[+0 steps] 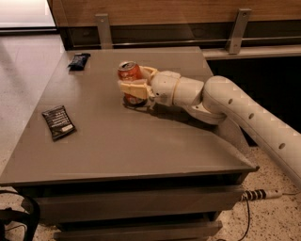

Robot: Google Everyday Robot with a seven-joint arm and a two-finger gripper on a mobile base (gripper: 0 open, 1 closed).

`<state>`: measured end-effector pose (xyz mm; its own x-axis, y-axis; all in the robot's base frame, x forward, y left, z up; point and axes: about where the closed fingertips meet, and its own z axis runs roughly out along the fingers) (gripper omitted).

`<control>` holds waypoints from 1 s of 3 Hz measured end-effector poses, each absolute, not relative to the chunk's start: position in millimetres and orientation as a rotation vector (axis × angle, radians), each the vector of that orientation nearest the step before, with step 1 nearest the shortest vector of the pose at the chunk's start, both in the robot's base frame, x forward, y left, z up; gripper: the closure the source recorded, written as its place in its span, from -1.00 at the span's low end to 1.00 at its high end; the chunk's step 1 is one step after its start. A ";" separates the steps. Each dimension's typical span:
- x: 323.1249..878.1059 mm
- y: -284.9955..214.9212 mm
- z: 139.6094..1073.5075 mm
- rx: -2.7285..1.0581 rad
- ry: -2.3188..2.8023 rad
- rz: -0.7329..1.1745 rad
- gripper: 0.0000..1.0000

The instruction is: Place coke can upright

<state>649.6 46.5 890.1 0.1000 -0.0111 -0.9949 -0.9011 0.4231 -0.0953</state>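
Nearest, on the speckled floor: black cable loop [21, 214] at lower left, white power strip [261, 194] at lower right by the desk's corner. Grey desk [141, 155] fills mid-frame, with drawer-like fronts below its front edge.

On the desk's near-left part lies a flat dark snack packet [59, 122] with a pale label, skewed, well apart from everything else.

Further back, about mid-desk: the coke can [129, 74], orange-red, upright, silver top with pull-tab facing up. The gripper [132, 80] comes in from the right, level with the can, and is closed around the can's body. One cream finger [133, 88] crosses the can's near side, and the other curves round its far side. The can's lower half is mostly hidden by the near finger. Its base is down at the desk surface in a dark shadow; can't tell if it rests there or sits just above.

White arm [225, 101] runs from the gripper to the right and off the frame's lower-right edge, low over the desk.

Far-left desk corner: second dark snack packet [78, 60], crumpled. Behind the desk, a wooden panel [164, 12] with two grey metal brackets [104, 30].
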 end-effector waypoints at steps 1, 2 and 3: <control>657.2 43.3 875.3 -0.895 1.310 0.830 1.00; 657.2 43.3 877.8 -0.895 1.310 0.830 1.00; 657.2 43.5 878.7 -0.895 1.310 0.830 0.52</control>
<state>657.2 43.5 878.7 0.0863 0.0068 -0.9962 -0.8978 0.4339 -0.0748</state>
